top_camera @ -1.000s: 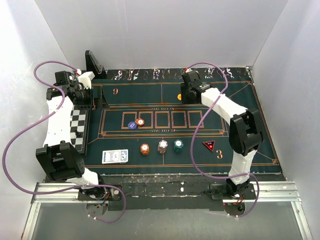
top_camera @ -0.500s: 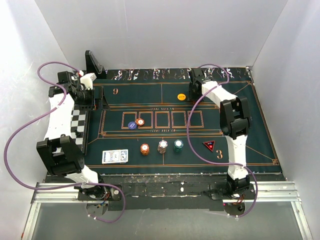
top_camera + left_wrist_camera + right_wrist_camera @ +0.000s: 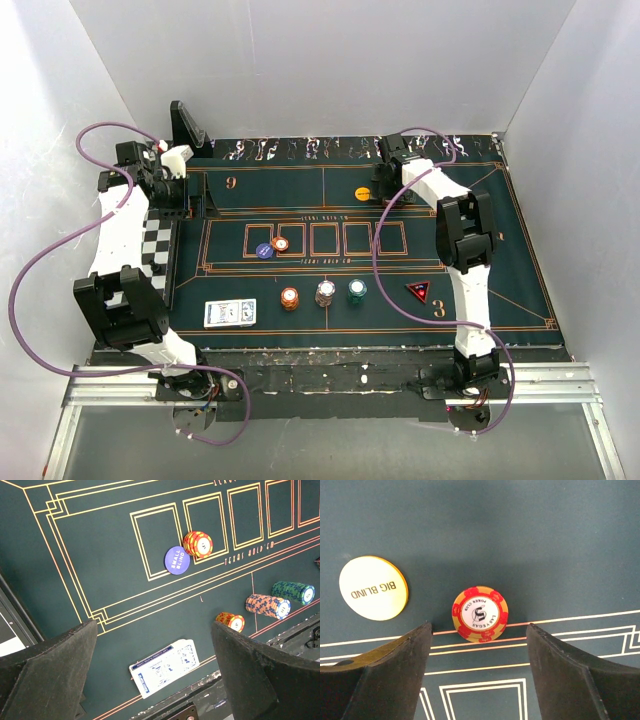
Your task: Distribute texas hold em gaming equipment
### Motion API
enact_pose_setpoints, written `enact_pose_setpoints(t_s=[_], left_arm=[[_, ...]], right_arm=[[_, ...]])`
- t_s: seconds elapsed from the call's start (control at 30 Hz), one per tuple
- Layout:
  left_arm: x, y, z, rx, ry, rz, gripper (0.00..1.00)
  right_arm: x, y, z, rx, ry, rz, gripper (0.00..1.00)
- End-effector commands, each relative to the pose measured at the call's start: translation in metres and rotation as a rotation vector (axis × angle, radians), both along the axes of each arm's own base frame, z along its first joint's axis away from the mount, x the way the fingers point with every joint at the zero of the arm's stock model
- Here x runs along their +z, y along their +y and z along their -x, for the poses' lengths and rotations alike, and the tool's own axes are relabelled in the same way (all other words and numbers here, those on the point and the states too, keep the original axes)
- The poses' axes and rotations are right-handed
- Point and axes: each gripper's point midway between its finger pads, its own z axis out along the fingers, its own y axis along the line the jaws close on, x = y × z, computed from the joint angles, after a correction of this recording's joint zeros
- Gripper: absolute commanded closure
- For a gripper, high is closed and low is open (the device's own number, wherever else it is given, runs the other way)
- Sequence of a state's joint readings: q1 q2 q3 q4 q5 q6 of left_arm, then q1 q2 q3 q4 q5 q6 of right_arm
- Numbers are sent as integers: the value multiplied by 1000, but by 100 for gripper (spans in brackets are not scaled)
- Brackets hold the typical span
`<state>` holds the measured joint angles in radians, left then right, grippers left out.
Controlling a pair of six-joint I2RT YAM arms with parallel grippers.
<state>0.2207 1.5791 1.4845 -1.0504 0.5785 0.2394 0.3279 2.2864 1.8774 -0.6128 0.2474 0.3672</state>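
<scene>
Open mat (image 3: pixel 520 540) was seen all around the lone red-and-orange chip (image 3: pixel 480 613) between the parted jaws of the right gripper (image 3: pixel 479 626); the yellow disc (image 3: pixel 373 588) was seen near one jaw. At the mat's left edge, passage was narrowed by the chequered board (image 3: pixel 157 255) and a black stand (image 3: pixel 188 128).

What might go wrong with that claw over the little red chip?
The right gripper hangs open over the red-and-orange chip. The chip lies flat on the mat, so the fingers may slide over it rather than catch it. The Big Blind disc sits close beside it, near one finger; lowering off-centre might nudge that disc out of place.
</scene>
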Motion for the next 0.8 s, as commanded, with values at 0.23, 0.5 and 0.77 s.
enact_pose_setpoints(t_s=[0.23, 0.5, 0.77], left_arm=[[29, -5, 1, -9, -75, 24, 2], [39, -5, 3, 9, -92, 24, 2], [40, -5, 6, 19, -93, 18, 2]], right_arm=[[121, 29, 41, 70, -190, -48, 13], [146, 177, 187, 589, -178, -123, 11], [106, 252, 292, 926, -17, -185, 9]])
